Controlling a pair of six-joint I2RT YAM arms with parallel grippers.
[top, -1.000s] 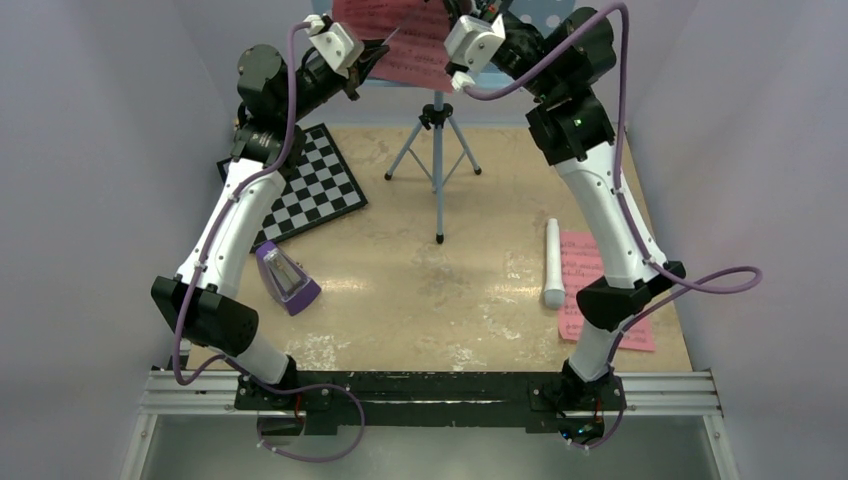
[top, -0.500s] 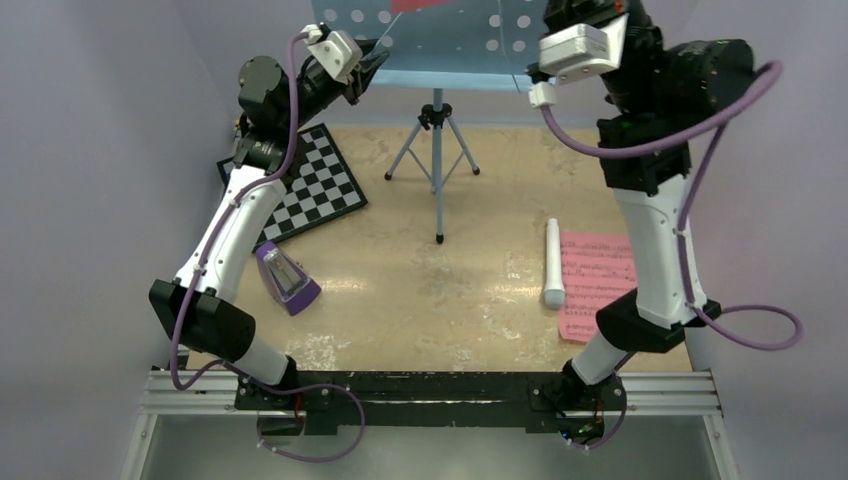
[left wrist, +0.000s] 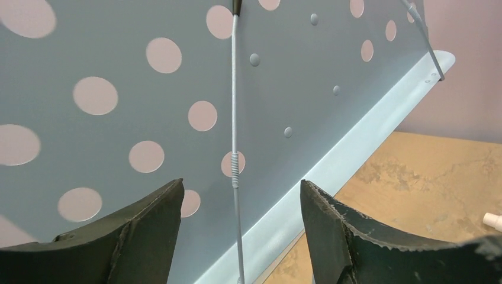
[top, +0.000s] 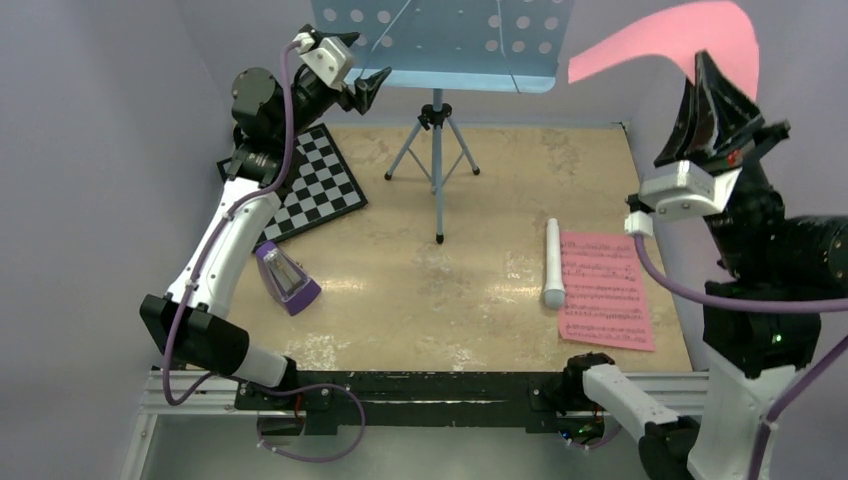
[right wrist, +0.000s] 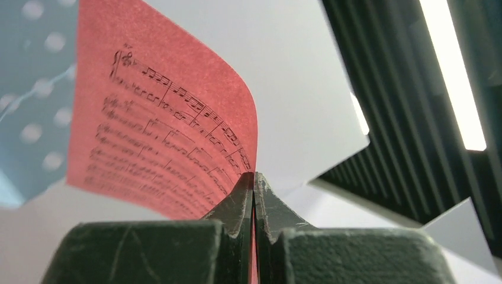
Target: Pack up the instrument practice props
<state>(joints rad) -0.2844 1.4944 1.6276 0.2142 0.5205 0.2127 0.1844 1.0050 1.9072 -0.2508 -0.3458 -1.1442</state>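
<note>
The light-blue perforated music stand (top: 440, 45) rises on its thin tripod (top: 436, 150) at the back. My left gripper (top: 372, 88) is open at the desk's lower left corner; a thin wire page holder (left wrist: 235, 148) lies between its fingers (left wrist: 148, 231), untouched. My right gripper (top: 712, 85) is shut on a pink sheet-music page (top: 665, 45), held high at the right, the paper curling left (right wrist: 160, 136). A second pink page (top: 603, 288) lies flat on the table, beside the white recorder-like tube (top: 552, 262). The purple metronome-like wedge (top: 287, 278) stands at the left.
A black-and-white chessboard (top: 310, 190) lies at the back left under the left arm. Grey walls close in the tan tabletop (top: 440, 290) on three sides. The arms' mounting rail (top: 430, 392) runs along the near edge.
My left gripper opened beside the stand. My right arm swung from the stand out to the right, carrying the pink page off the desk, which now shows bare.
</note>
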